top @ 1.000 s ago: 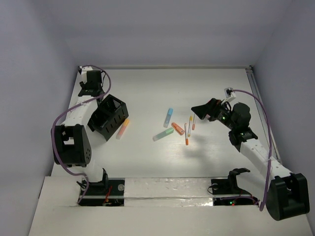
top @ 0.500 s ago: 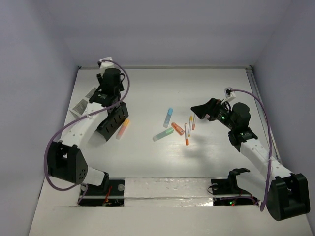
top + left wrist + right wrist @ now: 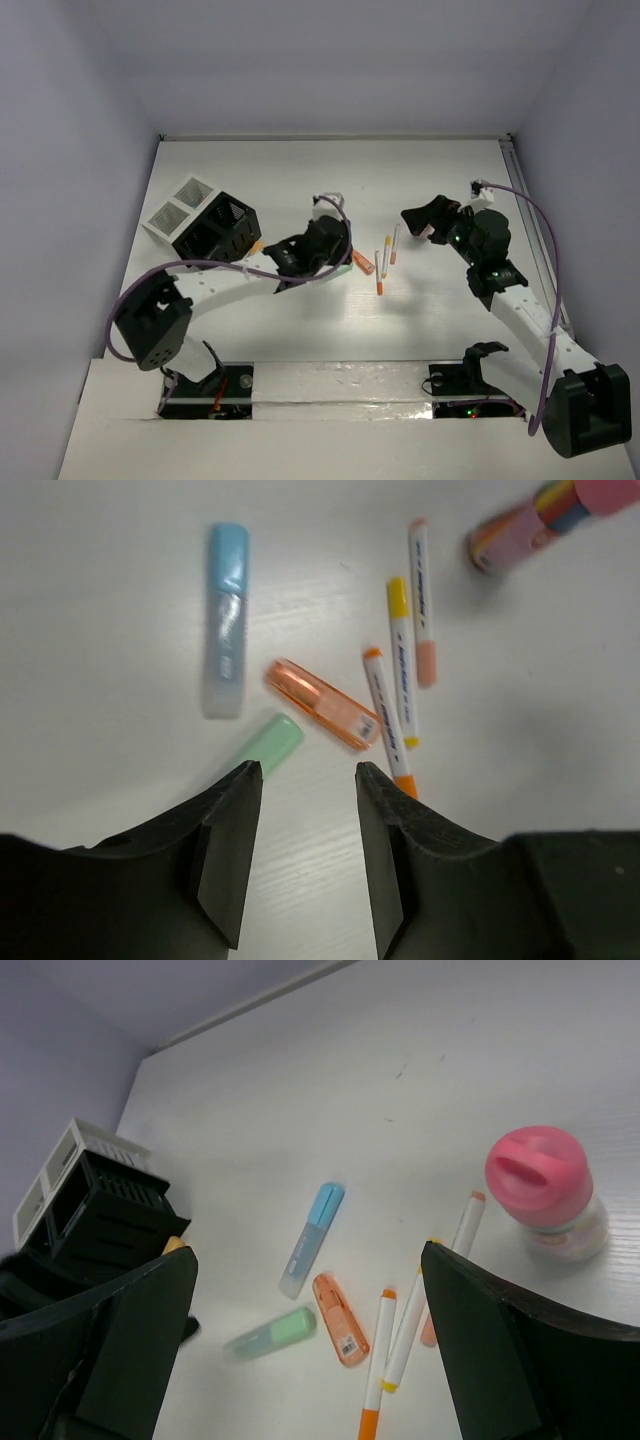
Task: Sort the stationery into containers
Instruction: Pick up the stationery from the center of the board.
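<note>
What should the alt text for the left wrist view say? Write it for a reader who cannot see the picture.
The left gripper, open, hangs over a white table with a green marker just ahead of it, then an orange marker, a blue marker and three thin white pens. A blurred pink-topped container lies at the top right.

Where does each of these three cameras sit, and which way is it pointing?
Top external: fixed above and behind the arms, looking down on the table; shows left arm and right arm whole.
Left wrist: rides the left arm, looking down at the pens; its open fingers show at bottom.
Right wrist: rides the right arm, looking slantwise towards the black box; its fingers flank the picture.
Shared: both wrist views show the blue marker.
</note>
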`<state>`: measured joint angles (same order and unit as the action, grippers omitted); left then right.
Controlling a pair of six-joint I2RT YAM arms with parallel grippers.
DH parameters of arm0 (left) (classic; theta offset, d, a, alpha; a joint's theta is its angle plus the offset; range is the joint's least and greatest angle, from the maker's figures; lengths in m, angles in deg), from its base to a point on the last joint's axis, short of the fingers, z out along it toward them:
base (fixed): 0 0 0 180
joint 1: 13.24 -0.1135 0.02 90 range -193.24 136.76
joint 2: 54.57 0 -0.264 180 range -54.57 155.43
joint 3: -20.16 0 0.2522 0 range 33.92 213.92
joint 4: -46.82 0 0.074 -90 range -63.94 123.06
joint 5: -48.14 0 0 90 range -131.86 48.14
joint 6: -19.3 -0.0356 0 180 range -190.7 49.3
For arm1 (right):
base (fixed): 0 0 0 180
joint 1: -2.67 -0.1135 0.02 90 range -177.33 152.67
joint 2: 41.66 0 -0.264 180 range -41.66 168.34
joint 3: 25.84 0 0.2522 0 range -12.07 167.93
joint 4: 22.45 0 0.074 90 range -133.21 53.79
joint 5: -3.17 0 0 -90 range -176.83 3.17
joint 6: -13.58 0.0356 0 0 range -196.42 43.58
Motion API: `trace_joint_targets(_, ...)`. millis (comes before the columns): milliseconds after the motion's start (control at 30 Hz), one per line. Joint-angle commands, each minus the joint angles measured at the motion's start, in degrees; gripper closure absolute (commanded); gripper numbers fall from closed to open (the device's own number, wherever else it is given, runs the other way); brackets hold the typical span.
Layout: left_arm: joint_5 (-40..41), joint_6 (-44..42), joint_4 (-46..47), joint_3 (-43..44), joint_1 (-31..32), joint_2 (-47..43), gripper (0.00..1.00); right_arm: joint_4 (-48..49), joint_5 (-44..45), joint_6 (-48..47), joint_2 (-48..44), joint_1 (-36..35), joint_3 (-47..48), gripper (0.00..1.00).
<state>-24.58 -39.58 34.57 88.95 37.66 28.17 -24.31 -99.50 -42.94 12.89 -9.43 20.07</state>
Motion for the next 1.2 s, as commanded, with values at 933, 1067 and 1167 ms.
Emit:
trace_joint_targets(933, 8.6, 2.8, 7.7, -7.5, 11.2, 0.2, 0.59, 0.8, -11.1, -5.4, 5.4, -2.6, 6.0, 0.04)
trace_joint_targets(1067, 11.4, 2.3, 2.8, -10.3, 10.7, -7.4, 0.59, -0.6, -11.5, -8.9, 8.4, -6.4, 8.1, 0.04)
trace_joint_targets(1167, 13.0, 1.6, -0.5, -11.9, 10.1, -15.6, 0.57, -4.0, -10.3, -10.5, 13.0, -9.5, 10.9, 0.06)
